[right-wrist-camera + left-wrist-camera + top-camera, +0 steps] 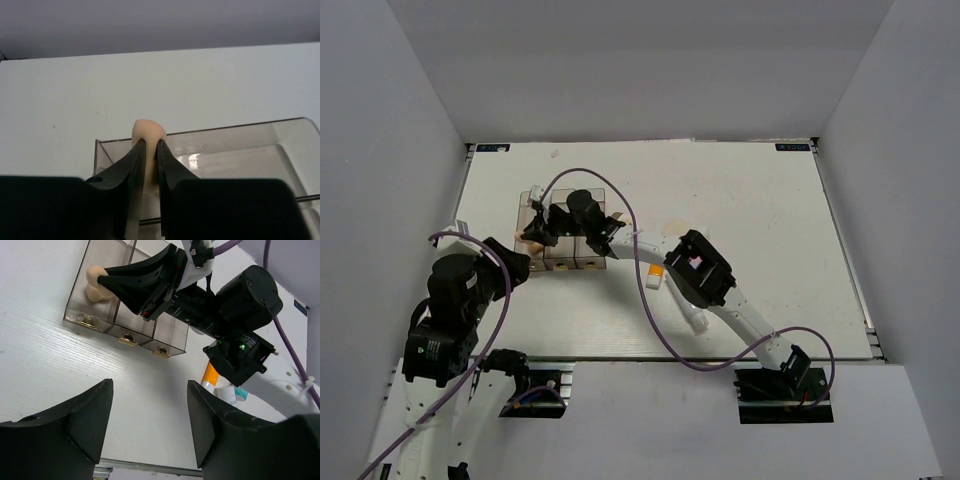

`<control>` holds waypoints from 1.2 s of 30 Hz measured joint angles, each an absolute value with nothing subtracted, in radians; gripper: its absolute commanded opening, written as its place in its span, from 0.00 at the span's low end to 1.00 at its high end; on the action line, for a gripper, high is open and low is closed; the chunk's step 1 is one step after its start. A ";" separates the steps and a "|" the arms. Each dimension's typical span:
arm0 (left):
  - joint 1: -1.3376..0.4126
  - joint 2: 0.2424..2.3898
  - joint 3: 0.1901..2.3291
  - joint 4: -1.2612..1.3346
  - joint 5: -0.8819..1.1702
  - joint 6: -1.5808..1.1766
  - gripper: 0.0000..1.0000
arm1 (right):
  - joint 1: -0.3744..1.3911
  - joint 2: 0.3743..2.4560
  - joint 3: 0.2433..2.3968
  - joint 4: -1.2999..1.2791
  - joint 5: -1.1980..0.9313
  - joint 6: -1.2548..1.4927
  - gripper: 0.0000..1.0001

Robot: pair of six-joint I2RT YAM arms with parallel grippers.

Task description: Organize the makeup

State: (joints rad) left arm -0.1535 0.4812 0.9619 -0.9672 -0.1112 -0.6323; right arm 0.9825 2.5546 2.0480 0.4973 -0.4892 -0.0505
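Note:
My right gripper [149, 144] is shut on a beige egg-shaped sponge [148, 129] and holds it over the left end of the clear boxes [240, 150]. The left wrist view shows that sponge [95, 284] pinched at the right gripper's tips [104, 280], at the leftmost clear box [80, 302]. My left gripper [150, 387] is open and empty, high over the table in front of the boxes. In the top view it [515, 262] sits left of the boxes [545, 262]. An orange tube [210, 375] and a white tube with a teal cap [233, 394] lie right of the boxes.
In the top view the orange tube [657, 270] and a white tube [696, 321] lie beside the right arm [705, 272]. A cream piece [675, 227] lies behind the arm. A purple cable [620, 215] loops over the boxes. Grey walls close in the table [770, 210].

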 measured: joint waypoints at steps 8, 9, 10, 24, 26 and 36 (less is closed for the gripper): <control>-0.154 0.506 0.960 -0.946 -0.093 -0.628 0.71 | 0.981 2.571 2.047 0.506 -0.474 -0.041 0.60; -0.154 0.507 0.957 -0.937 -0.090 -0.627 0.71 | 0.979 2.571 2.046 0.507 -0.474 -0.044 0.60; -0.154 0.509 0.955 -0.930 -0.088 -0.626 0.71 | 0.978 2.571 2.045 0.507 -0.474 -0.045 0.61; -0.153 0.536 0.928 -0.794 -0.001 -0.605 0.40 | 0.915 2.403 1.907 0.484 -0.470 -0.028 0.00; -0.153 0.543 0.907 -0.759 0.039 -0.599 0.26 | 0.886 2.326 1.853 0.463 -0.459 -0.031 0.00; -0.163 0.880 0.811 -0.476 0.340 -0.587 0.07 | 0.627 1.896 1.609 0.176 -0.210 -0.094 0.12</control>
State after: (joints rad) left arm -0.1635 0.8803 0.8108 -0.4755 0.3397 -0.5873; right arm 0.6270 1.8957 1.6093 0.1761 -0.2100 -0.0937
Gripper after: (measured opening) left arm 0.062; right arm 0.013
